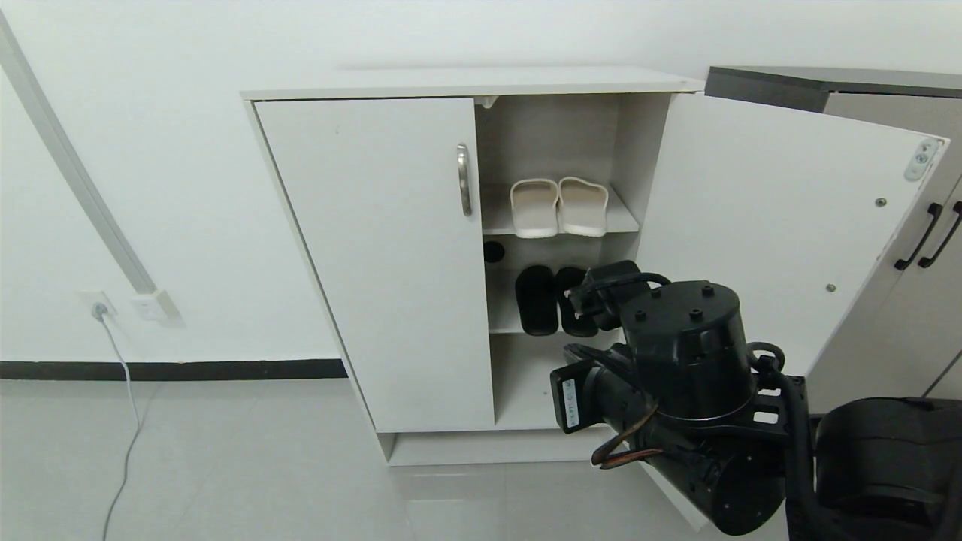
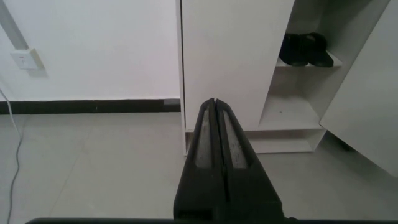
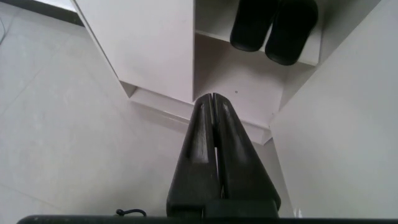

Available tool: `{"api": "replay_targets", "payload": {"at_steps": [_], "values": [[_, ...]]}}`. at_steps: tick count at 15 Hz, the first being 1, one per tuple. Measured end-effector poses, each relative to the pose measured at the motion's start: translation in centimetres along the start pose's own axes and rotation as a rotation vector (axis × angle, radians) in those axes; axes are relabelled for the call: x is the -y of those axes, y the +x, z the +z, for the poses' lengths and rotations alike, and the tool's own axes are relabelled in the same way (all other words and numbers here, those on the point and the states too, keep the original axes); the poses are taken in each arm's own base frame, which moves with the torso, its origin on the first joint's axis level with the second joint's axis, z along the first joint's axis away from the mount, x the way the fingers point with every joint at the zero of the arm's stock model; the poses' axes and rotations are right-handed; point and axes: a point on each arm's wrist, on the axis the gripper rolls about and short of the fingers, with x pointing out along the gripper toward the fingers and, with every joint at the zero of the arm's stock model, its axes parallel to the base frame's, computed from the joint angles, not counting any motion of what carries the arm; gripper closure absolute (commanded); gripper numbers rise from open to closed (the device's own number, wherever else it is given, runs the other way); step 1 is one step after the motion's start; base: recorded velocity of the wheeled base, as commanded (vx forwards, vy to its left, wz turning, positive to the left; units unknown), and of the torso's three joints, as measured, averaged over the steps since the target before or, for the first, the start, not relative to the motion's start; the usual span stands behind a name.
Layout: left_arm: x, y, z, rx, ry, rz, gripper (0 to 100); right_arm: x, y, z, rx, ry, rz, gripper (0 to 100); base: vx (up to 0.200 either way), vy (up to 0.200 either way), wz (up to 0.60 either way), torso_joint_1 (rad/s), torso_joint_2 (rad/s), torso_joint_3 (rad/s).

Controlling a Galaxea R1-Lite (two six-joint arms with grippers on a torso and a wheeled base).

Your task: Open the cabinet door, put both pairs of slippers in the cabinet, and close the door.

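The white cabinet (image 1: 466,79) has its right door (image 1: 774,225) swung open and its left door (image 1: 376,255) closed. A pair of white slippers (image 1: 558,207) rests on the upper shelf. A pair of black slippers (image 1: 537,300) (image 3: 273,25) (image 2: 308,50) lies on the middle shelf. My right arm (image 1: 684,353) is low in front of the open side. Its gripper (image 3: 213,99) is shut and empty, aimed at the bottom compartment below the black slippers. My left gripper (image 2: 213,102) is shut and empty, above the floor, facing the closed door.
A grey cabinet with black handles (image 1: 928,237) stands right behind the open door. A wall socket with a hanging cable (image 1: 98,308) is at the far left. Bare tiled floor (image 1: 225,466) spreads in front of the cabinet.
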Motion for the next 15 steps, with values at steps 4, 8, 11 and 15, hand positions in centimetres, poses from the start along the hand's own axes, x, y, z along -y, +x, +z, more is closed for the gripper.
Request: {"api": "replay_targets", "payload": {"at_steps": [4, 8, 11, 15], "values": [[0.0, 0.0, 0.0, 0.0, 0.0, 0.0, 100, -0.04, 0.03, -0.05, -0.002, -0.001, 0.002, 100, 0.0, 0.0, 0.0, 0.001, -0.1, -0.105], [0.0, 0.0, 0.0, 0.0, 0.0, -0.001, 100, 0.01, 0.15, -0.11, -0.004, -0.002, -0.003, 100, 0.0, 0.0, 0.0, 0.03, -0.34, -0.364], [0.0, 0.0, 0.0, 0.0, 0.0, 0.0, 100, -0.08, 0.19, -0.19, -0.006, -0.004, 0.0, 100, 0.0, 0.0, 0.0, 0.077, -0.49, -0.367], [0.0, 0.0, 0.0, 0.0, 0.0, 0.001, 100, -0.12, 0.2, -0.25, -0.008, -0.005, 0.001, 100, 0.0, 0.0, 0.0, 0.113, -0.46, -0.344]]}}
